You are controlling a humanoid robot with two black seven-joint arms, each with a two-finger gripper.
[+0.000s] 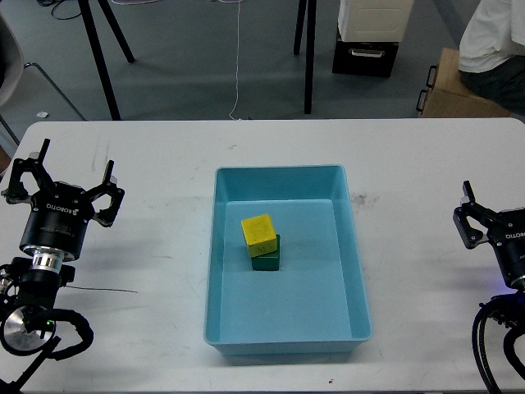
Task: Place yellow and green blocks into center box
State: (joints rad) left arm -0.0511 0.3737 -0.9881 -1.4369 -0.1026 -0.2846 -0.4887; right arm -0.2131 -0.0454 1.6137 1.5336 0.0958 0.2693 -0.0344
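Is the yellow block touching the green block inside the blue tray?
Touching. The head view shows the yellow block resting partly on top of the green block, with no gap between them, inside the tray.

The one thing readable from here is white lettering on the black body of the left gripper (62, 182) — it looks like "ROBOTIQ", printed upside down. The right gripper (484, 220) carries similar white letters near the frame edge — too cut off and small to read.
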